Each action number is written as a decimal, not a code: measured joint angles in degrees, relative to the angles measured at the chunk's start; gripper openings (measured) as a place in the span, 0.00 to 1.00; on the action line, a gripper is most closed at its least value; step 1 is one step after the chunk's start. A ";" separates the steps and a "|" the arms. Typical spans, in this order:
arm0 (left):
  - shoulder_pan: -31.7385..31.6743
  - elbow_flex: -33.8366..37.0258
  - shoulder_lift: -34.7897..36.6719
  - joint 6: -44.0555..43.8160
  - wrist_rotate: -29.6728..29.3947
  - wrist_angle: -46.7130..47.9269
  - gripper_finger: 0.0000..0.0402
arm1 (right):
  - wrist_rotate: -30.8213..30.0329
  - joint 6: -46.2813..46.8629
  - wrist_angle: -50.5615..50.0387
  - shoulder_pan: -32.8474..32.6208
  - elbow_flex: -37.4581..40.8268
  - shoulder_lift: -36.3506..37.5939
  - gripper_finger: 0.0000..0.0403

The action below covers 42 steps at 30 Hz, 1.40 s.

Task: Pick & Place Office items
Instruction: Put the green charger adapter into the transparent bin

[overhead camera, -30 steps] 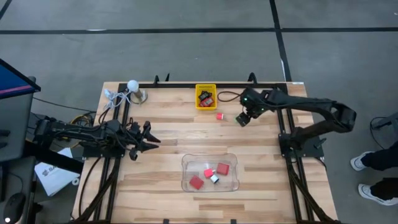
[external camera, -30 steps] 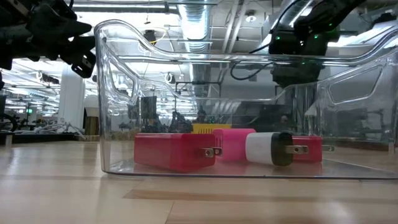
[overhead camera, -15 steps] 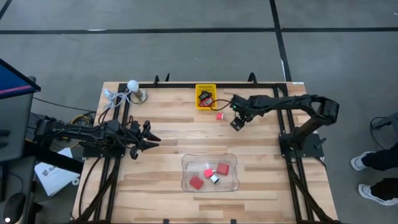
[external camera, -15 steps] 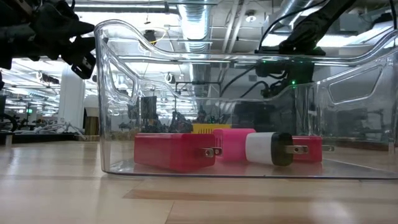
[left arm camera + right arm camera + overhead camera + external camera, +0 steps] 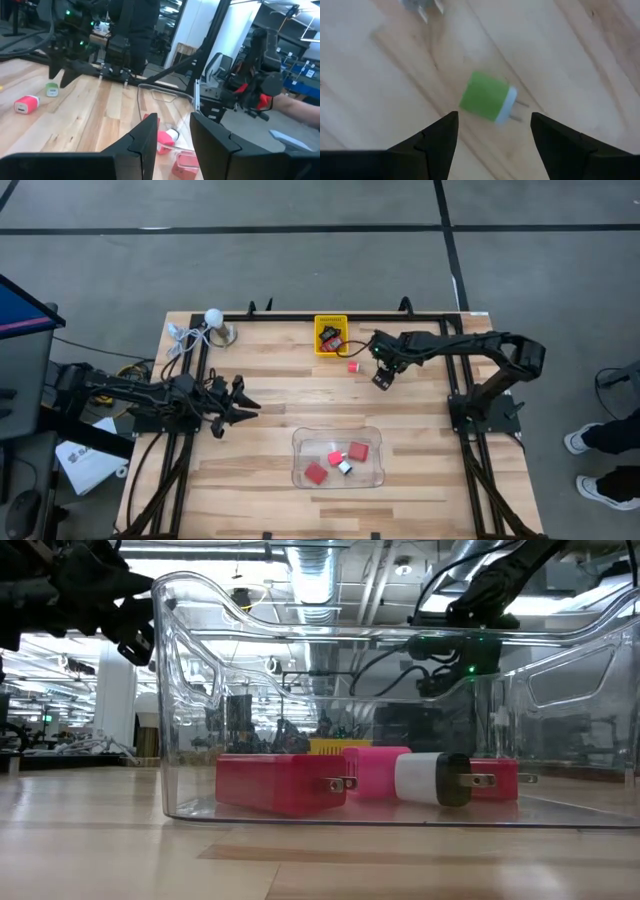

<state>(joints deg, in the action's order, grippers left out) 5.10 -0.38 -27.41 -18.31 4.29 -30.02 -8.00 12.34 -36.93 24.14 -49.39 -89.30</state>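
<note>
A small green plug block [image 5: 488, 103] with a pale blue end and two metal prongs lies flat on the bare wood of the table [image 5: 260, 450]. In the right wrist view it sits in the gap ahead of the right tool [image 5: 492, 142], whose two dark fingers [image 5: 432, 145] stand spread wide on either side, touching nothing; the block is apart from both. From above, the right tool [image 5: 380, 378] hangs over the table's far middle part, and the green block cannot be made out under it there.

Just beside that tool, toward the left arm's side, a pink-red block [image 5: 353, 366] lies on the wood, close to the yellow basket [image 5: 318, 350] at the far edge, which holds several small red and dark pieces [image 5: 331, 336]. The left wrist view shows the same pink block [image 5: 26, 104] and the green one [image 5: 52, 89] near each other on the table, below the right arm.

Nearer the front, the clear plastic tray [image 5: 300, 442] holds red blocks [image 5: 316, 473] and a white plug with a black end [image 5: 432, 779]; the low view shows a red block [image 5: 280, 783] with prongs at the tray's front.

The left tool [image 5: 243, 406] hovers over the table's left side, well apart from the tray and basket, its fingers [image 5: 142, 142] a narrow gap apart and empty. A white ball with a cord [image 5: 213, 317] rests at the far left corner.
</note>
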 joint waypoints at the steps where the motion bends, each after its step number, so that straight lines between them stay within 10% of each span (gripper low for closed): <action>1: 0.00 0.00 -0.29 0.00 0.00 -0.11 0.28 | -0.04 -1.50 -1.31 -0.15 -0.37 0.00 0.60; 21: 0.00 0.00 -1.54 0.00 0.00 -2.44 0.28 | 0.44 -43.54 -4.57 -0.74 -4.74 -0.44 0.60; 42: 0.66 0.00 -1.52 -0.22 0.00 -2.23 0.28 | 5.69 -43.39 -3.43 2.04 -5.00 -11.74 0.60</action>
<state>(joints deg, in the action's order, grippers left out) 5.76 -0.38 -28.93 -18.52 4.29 -32.25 -2.31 -31.05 -40.36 26.19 -54.39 -101.04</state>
